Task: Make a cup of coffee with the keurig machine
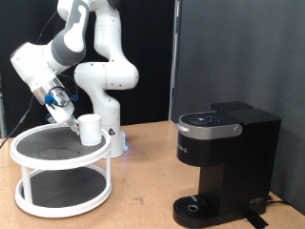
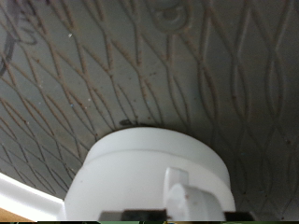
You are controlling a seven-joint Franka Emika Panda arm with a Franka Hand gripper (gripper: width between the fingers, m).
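The cup [image 1: 91, 129], a plain white mug, stands upright on the top tier of a round two-tier white rack [image 1: 29, 157] at the exterior view's left. My gripper [image 1: 63, 112] hangs tilted just to the cup's left, close to its rim. The wrist view looks down on the cup [image 2: 149, 168] from very near, with its handle [image 2: 190, 198] pointing toward the camera; only dark slivers of my fingers show at the frame's edge. The keurig machine [image 1: 224, 157], boxy and black with a silver-trimmed lid that is down, stands at the exterior view's right with nothing on its round drip base [image 1: 195, 208].
The rack's top tier carries a dark diamond-patterned mat [image 2: 103, 65] with a white rim [image 2: 23, 194]. The robot's white base [image 1: 105, 114] stands behind the rack. Bare wooden tabletop [image 1: 143, 176] lies between rack and machine. A black curtain hangs behind.
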